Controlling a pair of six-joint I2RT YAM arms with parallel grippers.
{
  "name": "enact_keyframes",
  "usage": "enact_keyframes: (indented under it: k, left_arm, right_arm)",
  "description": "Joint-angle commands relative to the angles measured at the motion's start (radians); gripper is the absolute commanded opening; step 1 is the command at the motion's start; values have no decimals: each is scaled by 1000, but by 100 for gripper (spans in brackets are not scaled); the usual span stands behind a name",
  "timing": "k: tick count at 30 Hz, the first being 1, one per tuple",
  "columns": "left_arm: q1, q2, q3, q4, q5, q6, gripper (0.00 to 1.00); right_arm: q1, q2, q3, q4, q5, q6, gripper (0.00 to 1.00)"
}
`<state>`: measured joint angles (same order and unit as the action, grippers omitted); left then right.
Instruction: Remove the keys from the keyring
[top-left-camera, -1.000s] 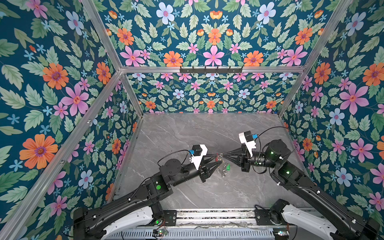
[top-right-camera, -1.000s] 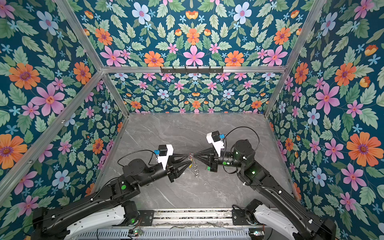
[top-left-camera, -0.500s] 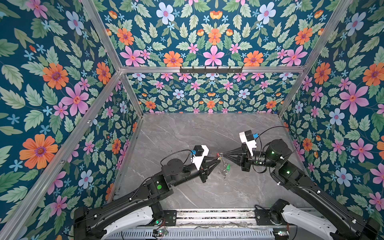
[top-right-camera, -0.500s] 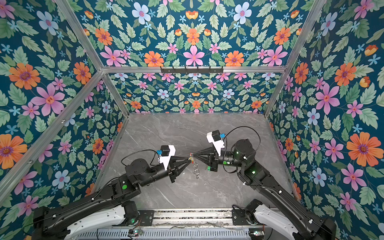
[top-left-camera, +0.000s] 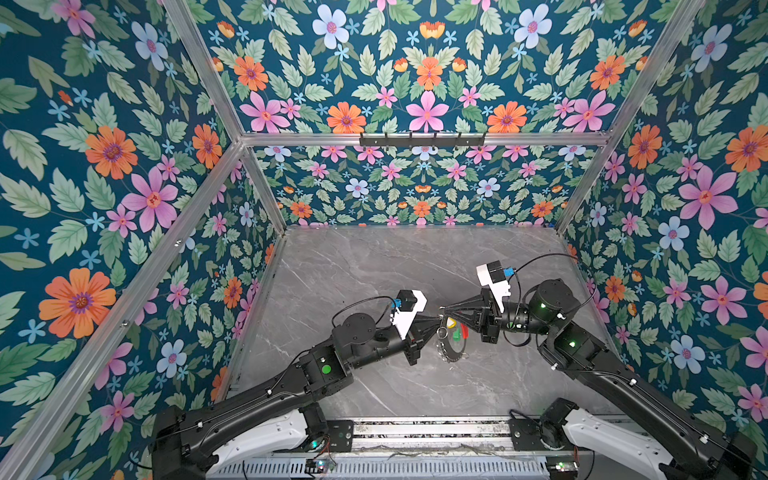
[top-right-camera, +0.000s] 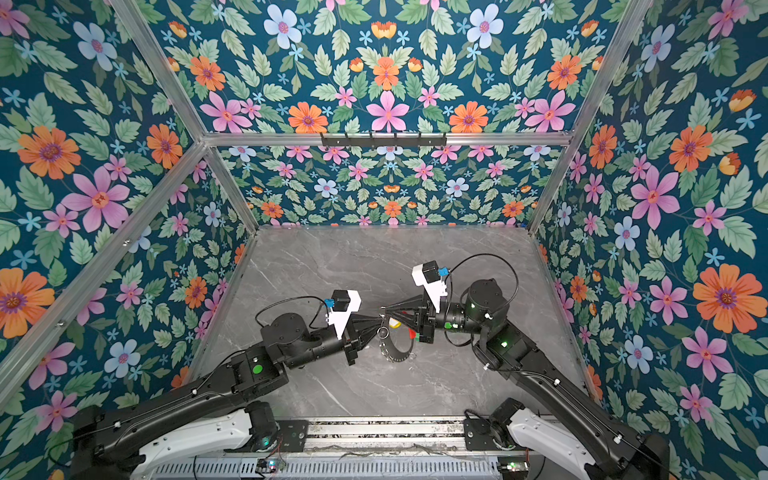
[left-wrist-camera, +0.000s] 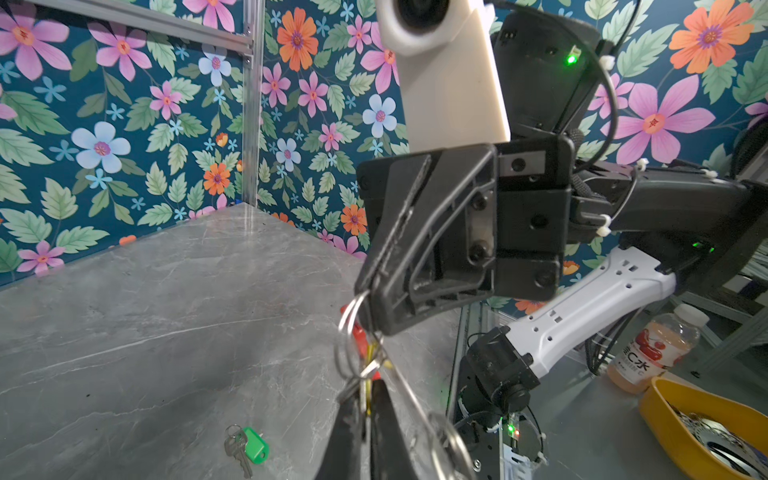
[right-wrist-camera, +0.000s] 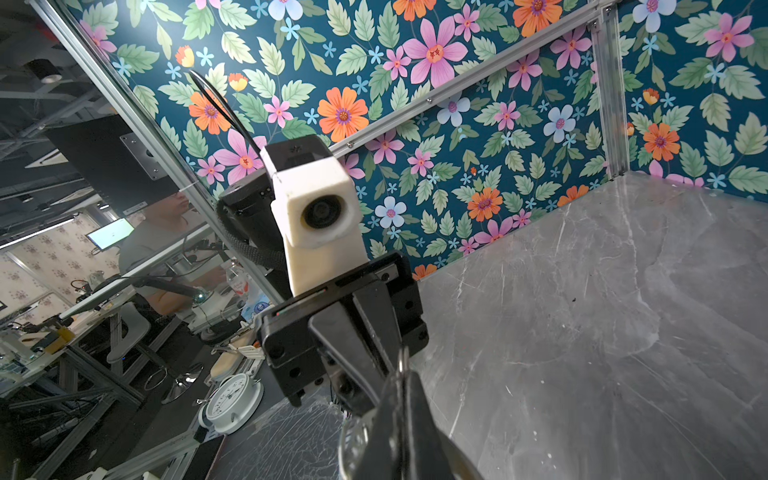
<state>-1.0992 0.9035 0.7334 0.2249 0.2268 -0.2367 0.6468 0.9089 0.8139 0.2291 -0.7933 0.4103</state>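
Both arms meet mid-air over the grey marble surface (top-left-camera: 374, 270), tips nearly nose to nose. The right tool (top-left-camera: 445, 308) is pressed together on a thin silver split ring (left-wrist-camera: 348, 332) — in the left wrist view you can see the loops sticking out just below its tip. The left tool (top-left-camera: 437, 321) is clamped tight too. From its own camera it looks like it's pinching the yellow-tagged key (top-left-camera: 450, 322) by the metal part, but that bit is blurry and very close up, so I wouldn't swear to it.

The keyring (top-left-camera: 451, 355) hangs right under the two tips. It's a dark hoop with little silver rings along its lower rim and a red arc (top-left-camera: 464, 330) on the side toward the right arm. Can't tell if its bottom edge touches the surface.

The green-tagged key (left-wrist-camera: 246, 445) is lying flat on the surface by itself, off the hoop — in the top left view the green shows through the hoop.
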Motion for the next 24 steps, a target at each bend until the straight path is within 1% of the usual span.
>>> enact_keyframes:
  k: [1,6,10,12,15,19,22,24]
  left_arm:
    - [-1,13,2,25,72,-20,0]
    - [0,30,-17,97,88,-35,0]
    - [1,61,-11,110,106,-39,0]
    - [1,66,-1,91,87,-38,0]
    - [1,41,-1,17,9,-24,0]
    - [0,-22,-54,-58,-89,-40,0]
    - [0,-58,-108,-114,-193,-91,0]
    - [1,-89,-162,-128,-289,-146,0]
  right_arm:
    - [1,12,-5,117,-1,25,0]
    - [4,27,-43,220,1,72,0]
    - [3,17,-59,248,6,85,0]
    - [3,7,-65,246,13,82,0]
    - [3,-29,-64,154,57,34,0]
    - [3,-89,-92,1,169,-45,0]
    - [2,-105,-126,-75,210,-73,0]
    - [3,-100,-166,-68,219,-68,0]
